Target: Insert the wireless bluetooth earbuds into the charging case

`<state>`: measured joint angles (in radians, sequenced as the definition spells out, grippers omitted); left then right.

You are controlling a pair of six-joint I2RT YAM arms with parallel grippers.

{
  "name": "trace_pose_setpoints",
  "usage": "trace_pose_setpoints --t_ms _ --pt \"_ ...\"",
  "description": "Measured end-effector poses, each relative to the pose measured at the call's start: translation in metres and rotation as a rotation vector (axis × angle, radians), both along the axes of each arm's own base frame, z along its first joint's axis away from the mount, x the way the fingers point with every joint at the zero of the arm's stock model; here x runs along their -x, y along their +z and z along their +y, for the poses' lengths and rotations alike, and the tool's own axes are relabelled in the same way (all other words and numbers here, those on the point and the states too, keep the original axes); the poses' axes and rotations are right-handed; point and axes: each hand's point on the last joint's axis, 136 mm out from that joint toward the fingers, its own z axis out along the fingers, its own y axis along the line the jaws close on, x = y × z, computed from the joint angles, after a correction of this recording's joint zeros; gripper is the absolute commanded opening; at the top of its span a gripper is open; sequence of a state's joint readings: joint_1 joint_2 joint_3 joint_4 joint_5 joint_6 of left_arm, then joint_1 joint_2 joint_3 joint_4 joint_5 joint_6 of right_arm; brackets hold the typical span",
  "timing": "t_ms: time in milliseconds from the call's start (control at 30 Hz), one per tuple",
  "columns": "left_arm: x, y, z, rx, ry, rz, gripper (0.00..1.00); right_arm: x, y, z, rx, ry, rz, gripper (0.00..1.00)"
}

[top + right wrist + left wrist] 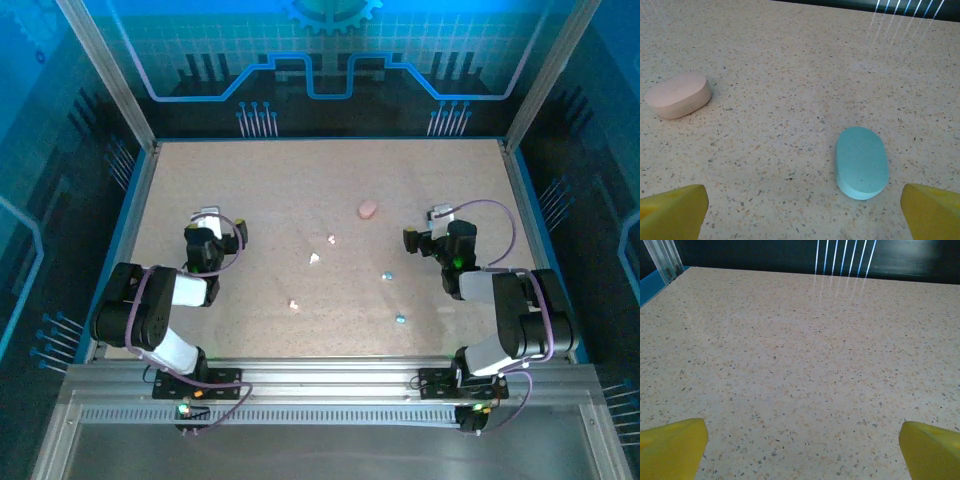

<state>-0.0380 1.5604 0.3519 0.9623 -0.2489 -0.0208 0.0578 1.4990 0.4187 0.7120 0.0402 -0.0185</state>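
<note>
Both claws stood wide open and held nothing; the left claw [800,452] was over bare speckled counter [260,175] on the left; the right claw [802,215] was on the right, its yellow fingertips [672,212] spread apart, with a closed teal charging case [862,162] lying flat just ahead of it and a closed pink charging case [677,95] farther off to the left. The earbuds lay loose on the counter between the arms, apart from both cases: a white earbud [331,239] near the middle; a second white earbud [314,257] just nearer; a third white earbud [294,303] nearer still; a pale blue earbud [389,275] right of centre; another pale blue earbud [400,319] toward the near edge.
</note>
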Motion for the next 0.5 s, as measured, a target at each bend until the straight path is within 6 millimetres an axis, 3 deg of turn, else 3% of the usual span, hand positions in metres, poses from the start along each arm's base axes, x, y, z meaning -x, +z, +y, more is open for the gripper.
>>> trace_pose_setpoints --t_ms 500 --pt "-0.0007 -0.0036 -0.009 0.013 -0.051 0.019 0.99 0.0002 -0.0002 0.001 -0.003 0.005 0.001 1.0"
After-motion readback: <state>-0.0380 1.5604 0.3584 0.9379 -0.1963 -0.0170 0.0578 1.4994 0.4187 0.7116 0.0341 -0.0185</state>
